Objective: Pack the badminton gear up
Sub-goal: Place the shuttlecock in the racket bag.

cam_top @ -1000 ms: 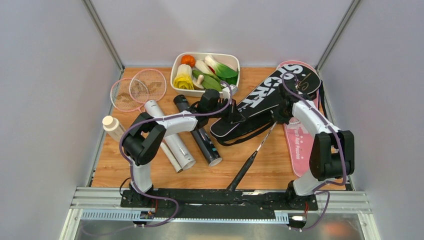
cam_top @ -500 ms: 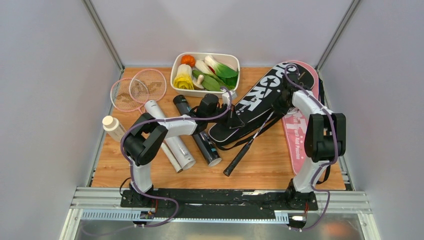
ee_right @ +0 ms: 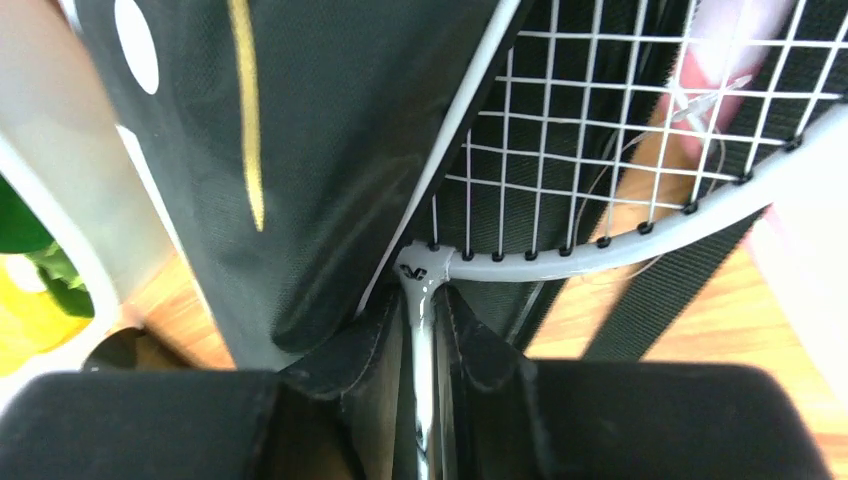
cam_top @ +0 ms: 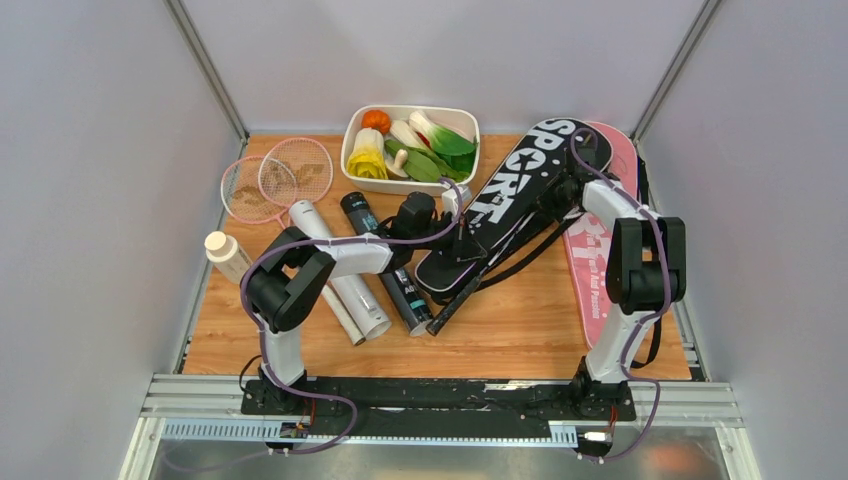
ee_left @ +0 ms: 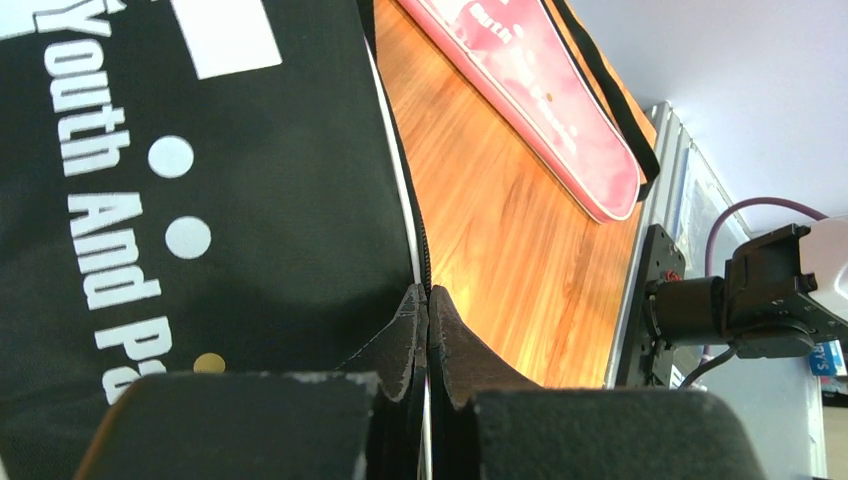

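So far: silver racquet (ee_right: 520, 265) half in black cover (cam_top: 520, 190). L gripper (ee_left: 428, 320) pinches cover edge; R gripper (ee_right: 422, 330) straddles shaft, grip unclear. Pink racquets (cam_top: 270, 180), black tube (cam_top: 410, 295), white tube (cam_top: 355, 295) unpacked.

"sport" and "youth and" printed white on the black cover (cam_top: 520, 190).

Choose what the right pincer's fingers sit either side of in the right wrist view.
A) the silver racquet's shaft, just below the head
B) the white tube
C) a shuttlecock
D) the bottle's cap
A: the right pincer has a finger on each side of the silver racquet at its throat, with the strings just above and the black cover beside it.
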Robot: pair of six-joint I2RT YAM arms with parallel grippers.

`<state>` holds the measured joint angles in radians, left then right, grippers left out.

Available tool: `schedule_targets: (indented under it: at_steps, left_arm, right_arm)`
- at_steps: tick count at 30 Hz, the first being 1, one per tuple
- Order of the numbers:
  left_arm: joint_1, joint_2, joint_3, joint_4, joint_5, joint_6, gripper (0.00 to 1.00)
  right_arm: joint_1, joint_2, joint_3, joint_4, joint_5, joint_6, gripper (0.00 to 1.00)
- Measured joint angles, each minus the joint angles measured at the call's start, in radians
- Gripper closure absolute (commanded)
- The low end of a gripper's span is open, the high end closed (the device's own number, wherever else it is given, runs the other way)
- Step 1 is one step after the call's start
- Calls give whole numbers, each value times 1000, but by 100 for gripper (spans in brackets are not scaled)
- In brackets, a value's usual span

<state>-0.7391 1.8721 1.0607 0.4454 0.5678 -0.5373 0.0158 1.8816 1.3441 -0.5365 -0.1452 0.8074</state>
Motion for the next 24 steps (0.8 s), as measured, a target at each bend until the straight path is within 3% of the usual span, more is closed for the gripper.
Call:
schedule_targets:
  at_steps: [3, 10, 24]
  left_arm:
    - [0, 0, -2, -3, 0, 0, 100]
    - [-5, 0, -2, -8, 4, -8, 100]
    - [-10, 0, 10, -23, 3, -7, 100]
  right_arm:
    - [-2, -1, -11, 54, -58, -17, 60]
    - [-9, -35, -124, 144, -123, -104, 64]
    - [-37, -208, -441, 355, -245, -172, 58]
